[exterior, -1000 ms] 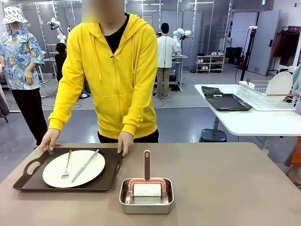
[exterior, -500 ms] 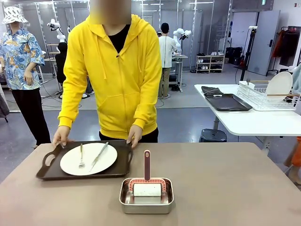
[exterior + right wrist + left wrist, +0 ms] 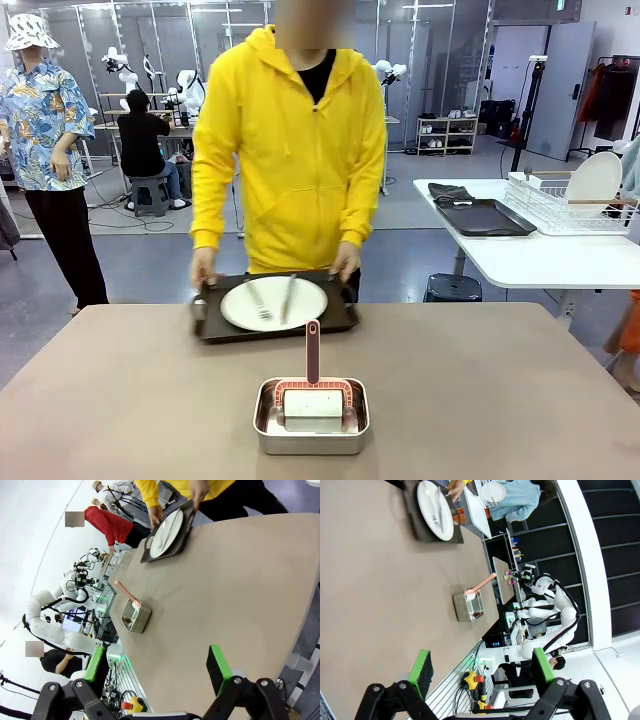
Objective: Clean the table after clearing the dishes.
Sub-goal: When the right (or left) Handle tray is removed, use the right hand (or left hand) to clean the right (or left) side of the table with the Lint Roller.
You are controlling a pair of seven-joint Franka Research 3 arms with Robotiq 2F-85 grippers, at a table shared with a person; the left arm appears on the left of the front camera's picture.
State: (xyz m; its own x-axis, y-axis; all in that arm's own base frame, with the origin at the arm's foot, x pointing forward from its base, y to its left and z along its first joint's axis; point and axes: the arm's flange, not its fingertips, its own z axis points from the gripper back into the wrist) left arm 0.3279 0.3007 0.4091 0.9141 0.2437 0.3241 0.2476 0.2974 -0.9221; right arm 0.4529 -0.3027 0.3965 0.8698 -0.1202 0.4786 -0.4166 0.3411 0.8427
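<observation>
In the front view, the person's hands (image 3: 204, 268) are gripping a tray (image 3: 340, 318) by its two ends at the far edge of the table (image 3: 500, 400). A plate (image 3: 273, 304) is lying on the tray with a fork (image 3: 258, 300) and knife (image 3: 287, 297) across it. I cannot tell from here whether the tray is resting on that edge or hanging just clear of it. Nearer me, about midway across, a steel pan (image 3: 270, 430) is sitting with a roller (image 3: 313, 352) in it, its pink handle pointing toward the person.

In my left wrist view, my left pincer (image 3: 481, 666) is hanging wide with nothing between its green pads, well back from the pan (image 3: 468, 607). The tray (image 3: 450, 532) is lying far off at the other side.

In my right wrist view, my right pincer (image 3: 157, 664) is likewise standing wide and holding nothing, with bare tabletop (image 3: 240, 580) stretching ahead of it toward the plate (image 3: 166, 532).

I am judging that the clearing step is under way in the person's hands and that my cleaning has not begun. My next move is calling for one pincer to reach the roller's handle, close on that narrow stem, and lift it over the pan's rim.

Open room is lying on both sides of the pan. The far edge is occupied by the tray and hands, so I am planning strokes that stop short of the rounded corners.
</observation>
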